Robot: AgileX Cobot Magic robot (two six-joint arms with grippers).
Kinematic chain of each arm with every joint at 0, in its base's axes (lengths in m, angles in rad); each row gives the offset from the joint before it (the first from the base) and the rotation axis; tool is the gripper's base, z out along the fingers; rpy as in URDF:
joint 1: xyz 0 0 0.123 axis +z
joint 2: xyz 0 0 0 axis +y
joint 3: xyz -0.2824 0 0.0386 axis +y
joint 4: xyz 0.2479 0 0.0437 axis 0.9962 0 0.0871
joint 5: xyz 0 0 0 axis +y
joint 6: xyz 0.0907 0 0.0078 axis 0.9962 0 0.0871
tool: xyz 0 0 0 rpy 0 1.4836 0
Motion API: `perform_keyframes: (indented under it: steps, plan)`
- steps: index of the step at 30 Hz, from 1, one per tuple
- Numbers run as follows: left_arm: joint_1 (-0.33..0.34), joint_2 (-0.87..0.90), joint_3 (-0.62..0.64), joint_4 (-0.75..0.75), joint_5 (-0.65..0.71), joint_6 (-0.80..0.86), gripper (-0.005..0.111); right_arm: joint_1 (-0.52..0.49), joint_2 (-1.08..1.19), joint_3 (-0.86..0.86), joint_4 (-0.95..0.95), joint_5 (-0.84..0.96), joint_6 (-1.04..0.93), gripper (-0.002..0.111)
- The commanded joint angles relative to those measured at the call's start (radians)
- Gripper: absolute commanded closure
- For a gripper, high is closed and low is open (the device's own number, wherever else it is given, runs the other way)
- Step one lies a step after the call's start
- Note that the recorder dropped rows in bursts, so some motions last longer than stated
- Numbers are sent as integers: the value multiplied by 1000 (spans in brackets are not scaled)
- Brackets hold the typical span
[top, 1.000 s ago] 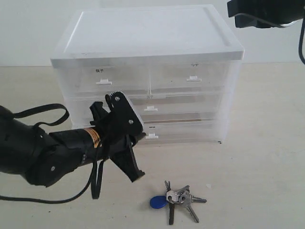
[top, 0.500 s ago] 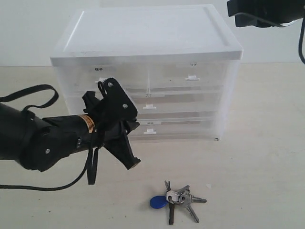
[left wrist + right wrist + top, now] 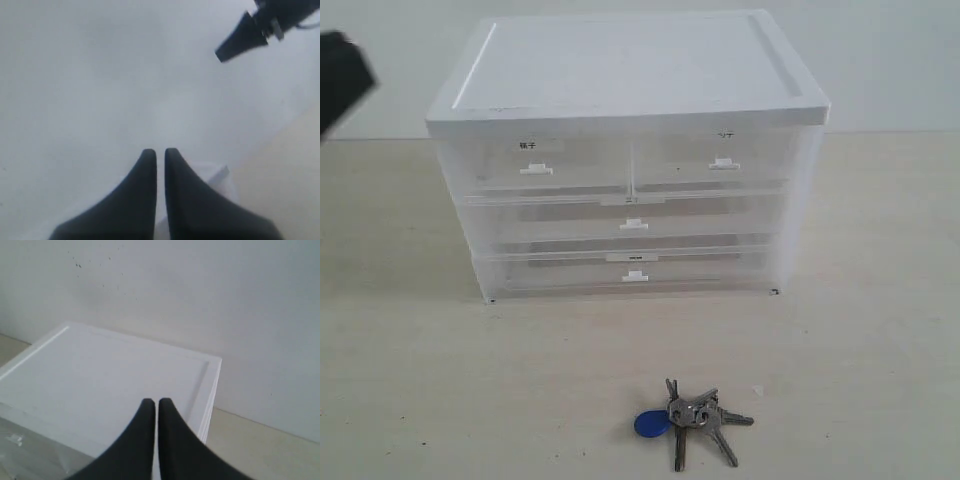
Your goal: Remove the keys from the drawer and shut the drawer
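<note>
The pale table carries a white drawer cabinet and, before it, the keys.

Left tool fingers together, empty; right tool same. Left arm blurred at exterior view's upper-left edge.

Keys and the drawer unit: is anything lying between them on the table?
No. In the exterior view the keys lie in front of the drawer unit, and the stretch of table between them is bare.

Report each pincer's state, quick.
Left pincer: closed, holding nothing.
Right pincer: closed, holding nothing.
</note>
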Motion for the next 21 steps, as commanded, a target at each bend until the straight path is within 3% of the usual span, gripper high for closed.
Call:
perform_keyframes:
  steps: [1,10,21]
  plan:
    - [-5,-251,74,-13,-11,-70,102,0,-113,45,-3,-30,-9,108]
    - [-5,-569,176,-17,-2,-169,102,0,-458,280,-1,-217,-9,108]
    - [-5,-651,191,-17,268,-169,102,0,-902,468,-1,-213,26,108]
